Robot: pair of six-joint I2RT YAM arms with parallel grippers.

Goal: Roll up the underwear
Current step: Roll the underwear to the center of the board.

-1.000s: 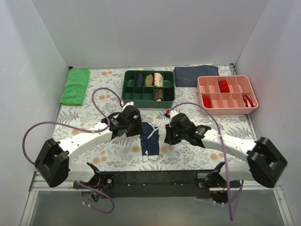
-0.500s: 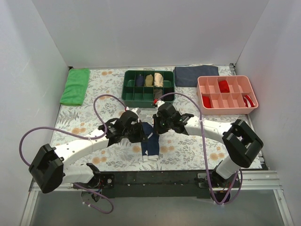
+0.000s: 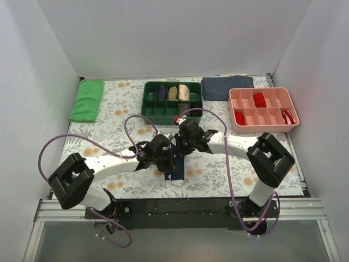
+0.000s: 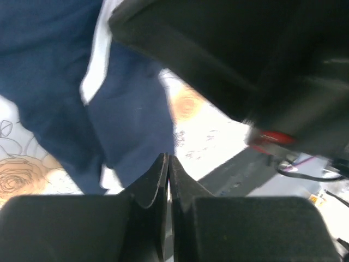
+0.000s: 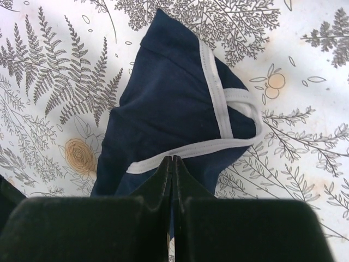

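The underwear (image 3: 174, 173) is navy with white piping and lies flat on the floral table mat near the front centre, its upper half hidden by both grippers in the top view. My left gripper (image 3: 167, 158) is shut, its tips low over the garment's middle, towards its right edge. In the left wrist view the shut tips (image 4: 168, 159) stand at the edge of the navy cloth (image 4: 131, 120), with no fabric visible between them. My right gripper (image 3: 183, 146) is shut too. In its wrist view the tips (image 5: 173, 159) sit right at a white piping line of the underwear (image 5: 169, 109).
A green compartment tray (image 3: 144, 103) with rolled garments stands behind the grippers. A pink tray (image 3: 234, 112) holding red items is at the back right, a dark grey folded cloth (image 3: 227, 87) behind it, and a green cloth (image 3: 87, 100) at the back left.
Both arms swung inward over the underwear. The left gripper closed on the way and moved right. The right gripper, shut throughout, moved left and towards the back of the garment.
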